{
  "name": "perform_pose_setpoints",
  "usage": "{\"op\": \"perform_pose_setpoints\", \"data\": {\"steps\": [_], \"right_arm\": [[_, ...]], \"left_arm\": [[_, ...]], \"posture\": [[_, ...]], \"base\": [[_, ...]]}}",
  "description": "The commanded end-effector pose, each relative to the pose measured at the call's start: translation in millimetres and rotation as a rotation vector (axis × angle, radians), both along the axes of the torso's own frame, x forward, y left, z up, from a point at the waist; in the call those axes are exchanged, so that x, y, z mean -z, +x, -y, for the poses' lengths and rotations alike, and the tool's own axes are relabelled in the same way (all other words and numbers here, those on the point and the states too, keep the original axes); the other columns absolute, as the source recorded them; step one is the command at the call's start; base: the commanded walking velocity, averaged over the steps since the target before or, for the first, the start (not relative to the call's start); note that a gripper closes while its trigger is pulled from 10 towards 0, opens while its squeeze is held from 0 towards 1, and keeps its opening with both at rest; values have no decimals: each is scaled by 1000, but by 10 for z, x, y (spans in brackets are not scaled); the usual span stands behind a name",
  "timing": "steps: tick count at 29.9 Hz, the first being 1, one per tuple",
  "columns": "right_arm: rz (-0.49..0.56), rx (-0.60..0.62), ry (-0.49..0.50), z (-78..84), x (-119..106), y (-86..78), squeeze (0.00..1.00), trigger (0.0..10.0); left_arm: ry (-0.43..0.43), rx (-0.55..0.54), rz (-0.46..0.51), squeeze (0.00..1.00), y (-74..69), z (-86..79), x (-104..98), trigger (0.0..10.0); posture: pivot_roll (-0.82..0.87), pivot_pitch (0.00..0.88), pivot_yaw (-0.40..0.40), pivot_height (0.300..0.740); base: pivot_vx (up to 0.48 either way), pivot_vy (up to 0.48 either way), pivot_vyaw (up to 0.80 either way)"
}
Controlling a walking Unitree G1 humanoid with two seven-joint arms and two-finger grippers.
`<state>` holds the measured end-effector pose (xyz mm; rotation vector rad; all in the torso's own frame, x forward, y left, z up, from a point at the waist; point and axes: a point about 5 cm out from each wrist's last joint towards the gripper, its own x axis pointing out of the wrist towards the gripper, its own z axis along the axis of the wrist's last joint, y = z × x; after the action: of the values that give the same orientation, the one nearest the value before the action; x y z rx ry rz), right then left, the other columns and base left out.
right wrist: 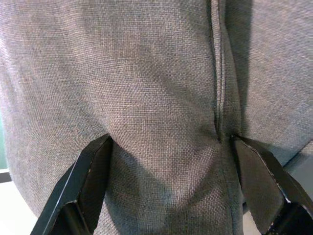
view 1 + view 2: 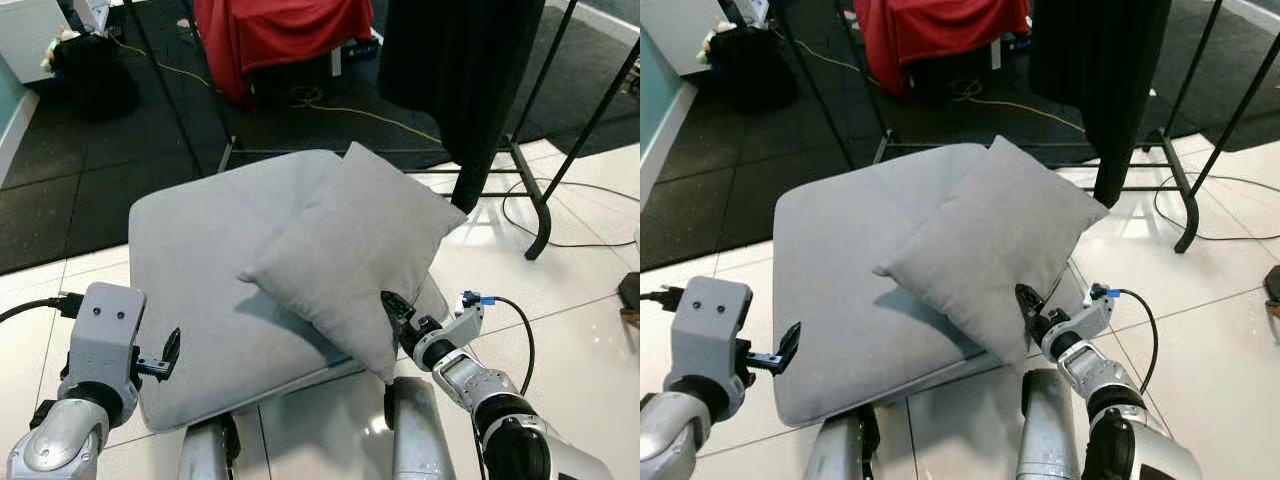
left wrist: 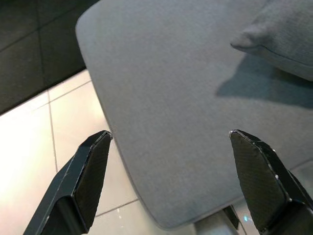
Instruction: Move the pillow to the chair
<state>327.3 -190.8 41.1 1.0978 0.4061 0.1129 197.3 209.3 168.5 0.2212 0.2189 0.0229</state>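
head views: grey pillow (image 2: pixel 350 255) lying tilted on the grey chair seat (image 2: pixel 200 270), right gripper (image 2: pixel 397 312) at its near lower corner, left gripper (image 2: pixel 170 352) by the seat's near left edge.
left wrist: fingers (image 3: pixel 88 171) spread wide, holding nothing, above the seat edge and white floor (image 3: pixel 29 147).
right wrist: fingers (image 1: pixel 90 171) pressed into pillow fabric bunched between them.

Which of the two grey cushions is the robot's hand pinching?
The smaller pillow lying tilted on top; the right gripper squeezes its near corner. The big flat seat cushion underneath is untouched.
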Motion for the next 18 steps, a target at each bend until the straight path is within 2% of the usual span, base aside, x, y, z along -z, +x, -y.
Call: {"op": "perform_pose_setpoints", "data": {"steps": [1,8,9,11,12,14,18], "right_arm": [[-111,16,28,15,242,-201,1000,10000],[-40,-29,106,-22,204,-209,1000,10000],[-14,-54,141,-60,177,-199,1000,10000],[-14,-54,141,-60,177,-199,1000,10000],[3,-69,170,-97,150,-182,0,10000],[41,-105,219,-201,40,-91,0,10000],[70,-162,218,-331,-86,16,0,10000]], "left_arm": [[11,-10,-16,0,-51,-23,-17,10000],[3,-4,-26,0,-91,12,-29,10000],[3,-2,-26,0,-93,13,-40,10000],[3,-2,-26,0,-93,13,-40,10000],[2,-1,-28,0,-102,15,-56,10000],[2,-3,-31,0,-140,8,-88,10000],[5,-8,-38,0,-181,4,-113,10000]], "posture": [[77,329,94,465],[89,345,101,465],[94,353,105,465],[94,353,105,465],[100,364,106,465],[115,377,106,465],[128,385,106,465]], "base": [[0,0,0],[0,0,0],[0,0,0],[0,0,0],[0,0,0],[0,0,0],[0,0,0]]}}
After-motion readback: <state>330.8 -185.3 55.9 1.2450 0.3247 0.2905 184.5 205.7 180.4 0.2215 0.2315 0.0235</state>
